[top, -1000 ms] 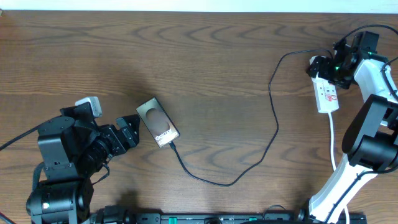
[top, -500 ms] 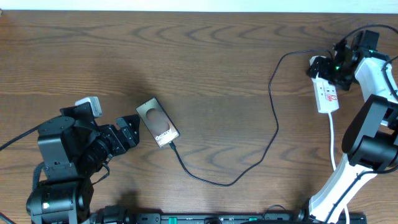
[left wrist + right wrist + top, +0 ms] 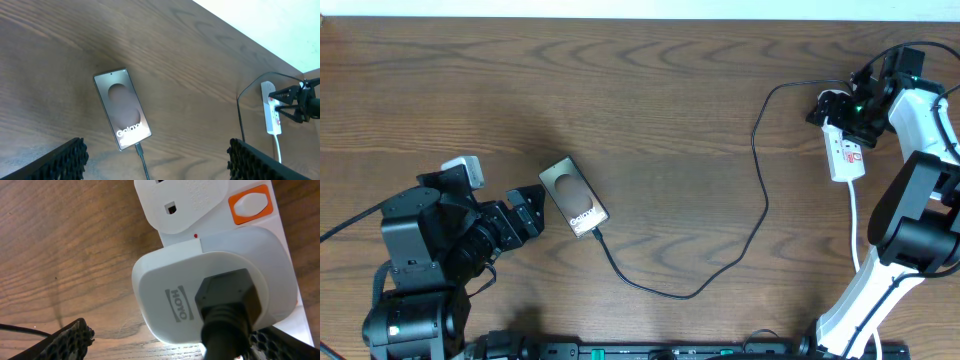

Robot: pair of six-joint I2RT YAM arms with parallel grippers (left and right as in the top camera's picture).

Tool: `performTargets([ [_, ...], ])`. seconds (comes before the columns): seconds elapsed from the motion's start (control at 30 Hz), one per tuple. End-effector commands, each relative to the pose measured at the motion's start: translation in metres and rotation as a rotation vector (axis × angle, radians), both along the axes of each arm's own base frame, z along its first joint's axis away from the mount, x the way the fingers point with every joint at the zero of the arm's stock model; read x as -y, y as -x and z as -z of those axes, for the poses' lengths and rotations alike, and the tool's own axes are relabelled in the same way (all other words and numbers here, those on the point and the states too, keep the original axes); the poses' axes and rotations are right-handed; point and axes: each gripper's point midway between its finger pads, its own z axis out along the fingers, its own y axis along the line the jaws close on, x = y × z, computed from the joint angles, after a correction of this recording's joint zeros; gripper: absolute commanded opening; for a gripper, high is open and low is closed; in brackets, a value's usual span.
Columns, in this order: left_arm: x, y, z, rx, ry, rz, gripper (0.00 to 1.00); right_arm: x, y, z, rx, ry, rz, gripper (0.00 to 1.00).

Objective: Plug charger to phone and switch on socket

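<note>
left jaws apart beside phone (image 3: 573, 197); right jaws apart over plug (image 3: 225, 255) on socket (image 3: 843, 156), near table (image 3: 650, 90) edge.

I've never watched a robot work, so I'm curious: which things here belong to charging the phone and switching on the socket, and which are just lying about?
Part of the job:
- phone
- charger, the black cable
- socket
- orange switch

Just there:
- white cord of the strip
- wooden table
- black rail at the near edge
</note>
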Motion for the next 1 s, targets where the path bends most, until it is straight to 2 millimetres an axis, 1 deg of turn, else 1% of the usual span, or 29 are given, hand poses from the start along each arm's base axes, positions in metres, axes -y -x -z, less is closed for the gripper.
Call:
performTargets([
  [0.0, -0.002, 0.000, 0.000, 0.003, -0.019, -0.002, 0.88, -0.016, 0.005, 0.018, -0.049, -0.058, -0.019, 0.91],
  [0.07, -0.002, 0.000, 0.000, 0.003, -0.019, -0.002, 0.88, -0.019, 0.007, 0.016, -0.060, -0.076, -0.022, 0.91],
  [0.13, -0.002, 0.000, 0.000, 0.003, -0.019, -0.002, 0.88, -0.019, 0.010, 0.009, -0.069, -0.077, -0.021, 0.90],
  [0.2, -0.002, 0.000, 0.000, 0.003, -0.019, -0.002, 0.88, -0.019, 0.011, -0.004, -0.060, -0.071, -0.020, 0.89],
  [0.27, -0.002, 0.000, 0.000, 0.003, -0.019, -0.002, 0.88, -0.016, 0.012, -0.021, -0.038, -0.051, -0.011, 0.88],
  [0.3, -0.002, 0.000, 0.000, 0.003, -0.019, -0.002, 0.88, -0.013, 0.013, -0.033, -0.029, -0.027, 0.007, 0.90],
  [0.37, -0.002, 0.000, 0.000, 0.003, -0.019, -0.003, 0.88, -0.004, 0.018, -0.055, -0.014, 0.029, 0.046, 0.91],
  [0.43, -0.002, 0.000, 0.000, 0.003, -0.019, -0.003, 0.88, 0.002, 0.027, -0.079, -0.001, 0.078, 0.093, 0.93],
  [0.47, -0.002, 0.000, 0.000, 0.003, -0.019, -0.002, 0.88, 0.004, 0.034, -0.095, 0.010, 0.099, 0.115, 0.94],
  [0.5, -0.002, 0.000, 0.000, 0.003, -0.018, -0.003, 0.88, 0.006, 0.039, -0.107, 0.020, 0.114, 0.131, 0.99],
  [0.57, -0.002, 0.000, 0.000, 0.003, -0.018, -0.003, 0.88, 0.006, 0.052, -0.135, 0.052, 0.135, 0.162, 0.99],
  [0.6, -0.002, 0.000, 0.000, 0.003, -0.019, -0.002, 0.88, 0.004, 0.060, -0.151, 0.075, 0.138, 0.166, 0.99],
  [0.7, -0.002, 0.000, 0.000, 0.003, -0.019, -0.002, 0.88, -0.003, 0.081, -0.192, 0.141, 0.146, 0.185, 0.99],
  [0.77, -0.002, 0.000, 0.000, 0.003, -0.018, -0.002, 0.88, -0.006, 0.092, -0.213, 0.189, 0.155, 0.188, 0.99],
  [0.83, -0.002, 0.000, 0.000, 0.003, -0.019, -0.002, 0.88, -0.009, 0.102, -0.231, 0.231, 0.163, 0.190, 0.99],
  [0.9, -0.002, 0.000, 0.000, 0.003, -0.019, -0.002, 0.88, -0.012, 0.111, -0.243, 0.255, 0.168, 0.191, 0.99],
  [0.97, -0.002, 0.000, 0.000, 0.003, -0.018, -0.002, 0.88, -0.013, 0.117, -0.253, 0.284, 0.174, 0.193, 0.99],
])
